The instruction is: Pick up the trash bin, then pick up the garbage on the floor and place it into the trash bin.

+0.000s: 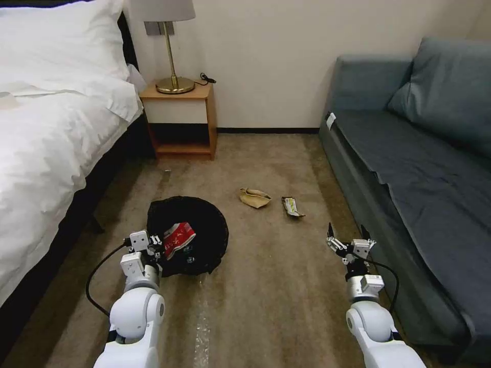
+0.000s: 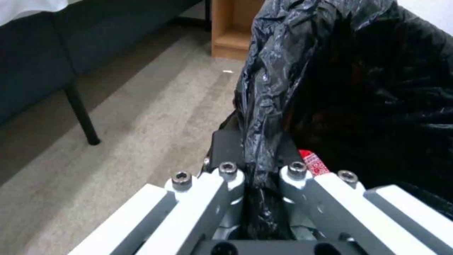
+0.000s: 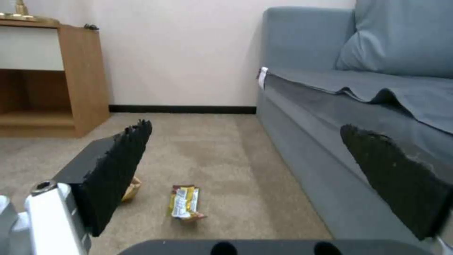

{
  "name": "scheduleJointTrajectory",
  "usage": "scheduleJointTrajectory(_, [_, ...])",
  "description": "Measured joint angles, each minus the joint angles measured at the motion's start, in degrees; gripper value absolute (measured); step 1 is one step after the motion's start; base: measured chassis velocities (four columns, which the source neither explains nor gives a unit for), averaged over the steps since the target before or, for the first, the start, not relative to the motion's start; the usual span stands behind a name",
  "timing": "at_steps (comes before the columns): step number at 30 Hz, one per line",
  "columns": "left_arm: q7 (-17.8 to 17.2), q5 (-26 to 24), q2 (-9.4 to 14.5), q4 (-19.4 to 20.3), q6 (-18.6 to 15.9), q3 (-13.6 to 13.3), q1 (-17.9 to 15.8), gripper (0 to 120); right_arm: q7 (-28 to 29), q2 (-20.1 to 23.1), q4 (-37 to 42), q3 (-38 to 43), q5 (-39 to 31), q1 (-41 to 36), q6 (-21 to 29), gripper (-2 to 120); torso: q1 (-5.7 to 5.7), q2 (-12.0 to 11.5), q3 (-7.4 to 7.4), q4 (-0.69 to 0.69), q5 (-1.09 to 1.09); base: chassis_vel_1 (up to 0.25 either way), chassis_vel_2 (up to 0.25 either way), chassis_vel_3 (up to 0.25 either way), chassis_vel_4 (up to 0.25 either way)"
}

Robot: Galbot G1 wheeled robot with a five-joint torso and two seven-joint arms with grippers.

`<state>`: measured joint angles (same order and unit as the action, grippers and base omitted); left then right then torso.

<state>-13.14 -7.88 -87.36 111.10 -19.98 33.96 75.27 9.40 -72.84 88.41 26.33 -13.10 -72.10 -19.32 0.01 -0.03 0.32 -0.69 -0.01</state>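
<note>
Bedroom w/ beige carpet (image 1: 266, 286): white bed (image 1: 46, 153) on the robot's left, wooden nightstand (image 1: 181, 120) w/ a brass lamp (image 1: 171, 51) against the far wall, blue-grey sofa (image 1: 419, 168) on the right.

Trash bin (image 1: 190, 232), black bag over its rim, is in front of the left arm, betw. bed and mid-floor. Left gripper (image 1: 155, 246) is at the bin's near-left edge; in the left wrist view its fingers (image 2: 226, 148) are pinched tight on the bag-covered rim (image 2: 264, 117). Red snack packet (image 1: 178, 238) is inside the bin, leaning near the gripper, w/ a dark wrapper (image 1: 188, 254) just beside it.

On the carpet beyond the bin: crumpled tan paper (image 1: 254, 197) and, near it on the right, dark-and-yellow wrapper (image 1: 292, 206), apart from each other.

Right gripper (image 1: 349, 237) hangs above the carpet near the sofa front, jaws spread wide, nothing betw. them. Right wrist view shows the wrapper (image 3: 184, 206) ahead on the floor, the paper (image 3: 132, 189) partly behind one finger.
</note>
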Motion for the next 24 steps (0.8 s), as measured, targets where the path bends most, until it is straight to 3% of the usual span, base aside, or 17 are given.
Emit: scheduleJointTrajectory(24, [0.02, 0.02, 0.08, 0.38, 0.38, 0.3, 0.29, 3, -0.51, 0.2, -0.5, -0.76, 0.91, 0.1, -0.34, 100, 0.0, 0.0, 0.0, 0.0, 0.0, -0.087, 0.089, 0.09, -0.087])
